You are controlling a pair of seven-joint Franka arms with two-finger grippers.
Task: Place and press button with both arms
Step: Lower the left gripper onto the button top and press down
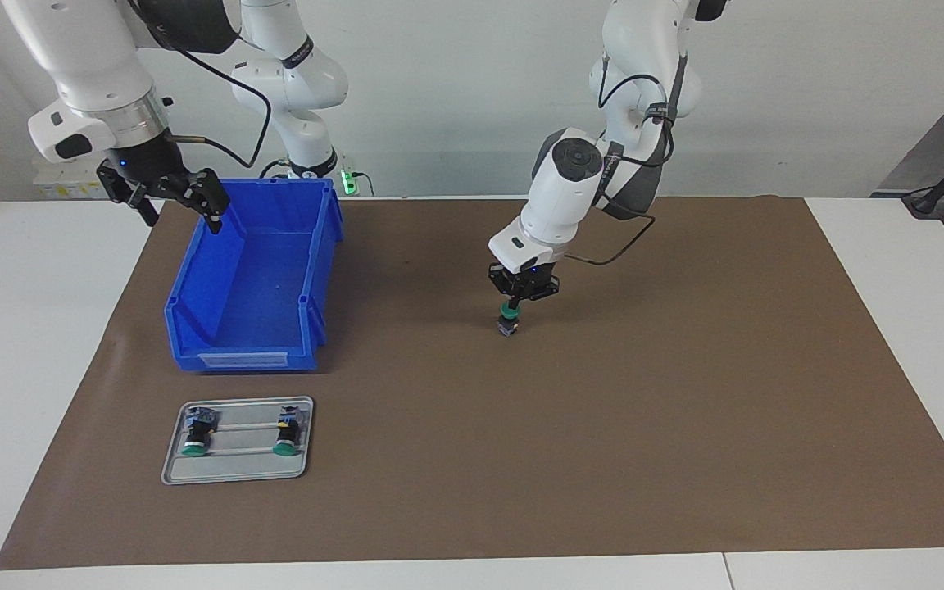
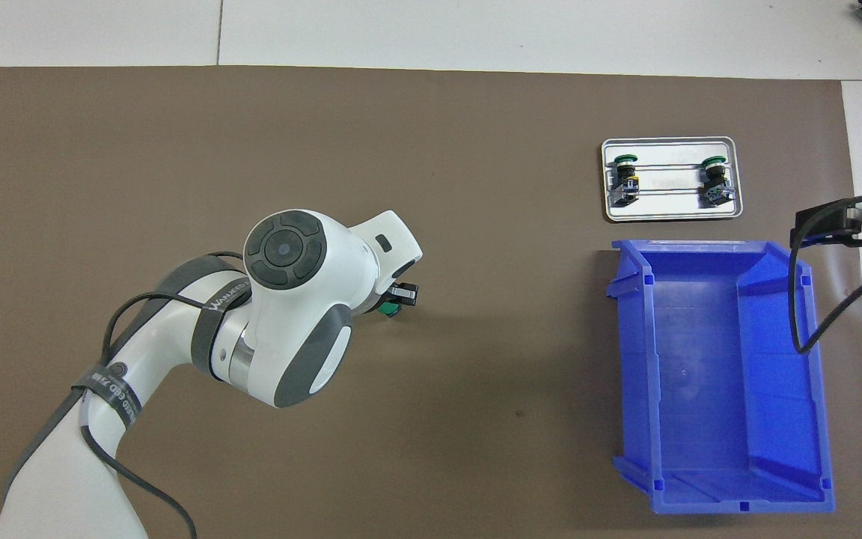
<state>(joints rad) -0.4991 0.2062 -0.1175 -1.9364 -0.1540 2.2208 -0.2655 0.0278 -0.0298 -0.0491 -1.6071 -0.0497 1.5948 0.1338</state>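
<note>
So your left hand (image 1: 512, 306), fingers together, is down on the placed button (image 1: 508, 321) while the right hand (image 1: 170, 199) waits spread over the bin (image 1: 252, 279), two buttons left in the tray (image 1: 236, 467).

You have two glossy white arms built of rounded segments. The left arm (image 1: 574, 184) carries dark grey joint covers and a round grey end cap with raised segments; a grey band with white lettering rings one joint, a black strap with lettering wraps the lower link, and a thin black cable loops along it. Its black gripper (image 1: 515, 305) shows a small blue light at the wrist. The right arm (image 1: 91, 78) has a silver metal collar above its black gripper (image 1: 179, 215), a dark oval inset, and black cables trailing away.
</note>
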